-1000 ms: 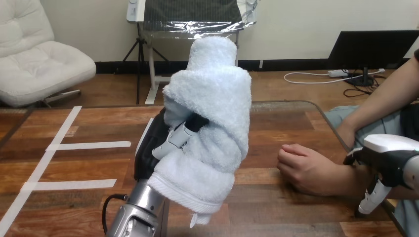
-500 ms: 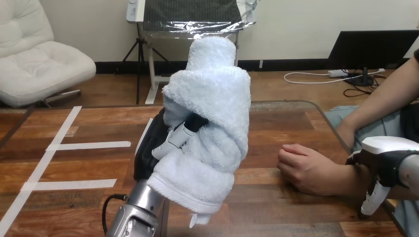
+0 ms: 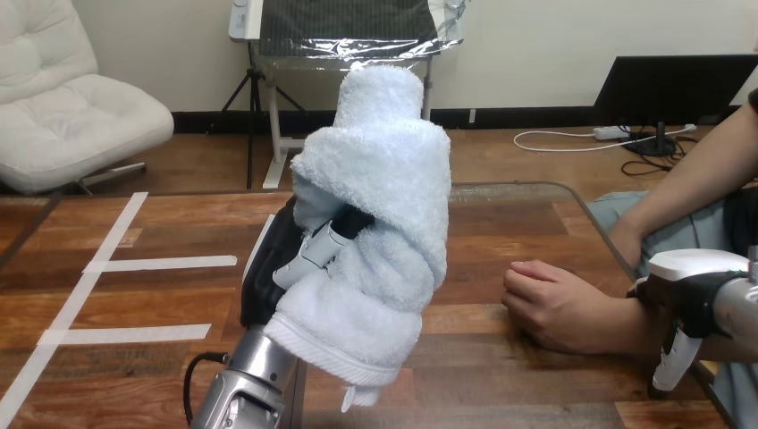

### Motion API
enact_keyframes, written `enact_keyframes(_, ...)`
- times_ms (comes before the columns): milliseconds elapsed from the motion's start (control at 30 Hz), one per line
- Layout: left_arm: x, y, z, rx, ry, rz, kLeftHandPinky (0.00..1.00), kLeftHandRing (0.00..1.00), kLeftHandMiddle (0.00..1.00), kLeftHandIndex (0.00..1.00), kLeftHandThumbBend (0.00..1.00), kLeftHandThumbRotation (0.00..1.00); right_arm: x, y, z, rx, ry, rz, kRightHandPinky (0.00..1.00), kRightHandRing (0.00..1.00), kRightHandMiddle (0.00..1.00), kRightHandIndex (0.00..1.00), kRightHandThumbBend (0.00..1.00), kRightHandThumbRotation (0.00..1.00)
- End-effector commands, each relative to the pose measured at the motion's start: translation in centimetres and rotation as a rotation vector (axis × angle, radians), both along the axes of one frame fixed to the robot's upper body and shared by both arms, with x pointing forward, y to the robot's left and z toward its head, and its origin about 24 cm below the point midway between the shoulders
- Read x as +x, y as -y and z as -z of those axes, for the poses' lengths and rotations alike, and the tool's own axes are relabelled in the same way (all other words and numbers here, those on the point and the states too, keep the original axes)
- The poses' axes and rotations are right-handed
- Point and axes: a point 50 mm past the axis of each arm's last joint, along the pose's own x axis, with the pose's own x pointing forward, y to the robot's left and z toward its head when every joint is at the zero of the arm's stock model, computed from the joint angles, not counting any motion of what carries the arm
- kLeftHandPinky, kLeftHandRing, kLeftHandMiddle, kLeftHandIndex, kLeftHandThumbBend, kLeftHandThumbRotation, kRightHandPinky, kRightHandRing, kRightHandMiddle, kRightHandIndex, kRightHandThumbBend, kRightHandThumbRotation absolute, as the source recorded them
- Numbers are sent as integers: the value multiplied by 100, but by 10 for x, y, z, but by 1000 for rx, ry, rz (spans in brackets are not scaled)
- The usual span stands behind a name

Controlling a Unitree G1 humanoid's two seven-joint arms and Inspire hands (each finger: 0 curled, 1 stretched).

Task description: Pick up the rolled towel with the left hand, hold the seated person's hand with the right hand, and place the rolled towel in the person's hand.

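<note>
Towel (image 3: 380, 206) was gripped in your left hand (image 3: 273, 277), whose fingers (image 3: 313, 255) were curled into the cloth, so I'd count the pick-up as done. The roll stood upright out of that hand, held clear above the table (image 3: 134, 295). Its top rose well above the palm and its hemmed lower end hung below the fingers, beside the forearm.

The step in hand, as I judge it, was the hold with your right hand (image 3: 693, 286). That hand sat against the person's wrist (image 3: 626, 326), and the person's hand (image 3: 550, 299) lay just ahead of it on the table, towards your left hand, knuckles up and loosely curled. You could not tell from here whether your right hand had closed on the wrist or only rested beside it.

The next move probably called for a settled hold on that side. After that, the person's hand would need to be turned or opened enough to receive the roll. Only then would you carry the towel across from your left hand and lower it in.

The towel was pale, thick terry, rolled loosely, with its outer layer winding round in a spiral. It looked soft and gave under your fingers. I judge that the roll could slacken if your grip eased too early.
</note>
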Motion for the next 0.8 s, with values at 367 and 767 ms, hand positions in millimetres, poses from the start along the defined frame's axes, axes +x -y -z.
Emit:
enact_keyframes(367,6,15,-19,-108,86,-7,27,33,40,47,86,5,18,-2,-1,-57,19,-60,81,83,85,85,73,14)
enact_keyframes(767,6,12,-19,-93,80,-24,27,32,40,47,87,5,20,-5,8,-4,76,-80,38,49,60,66,75,2)
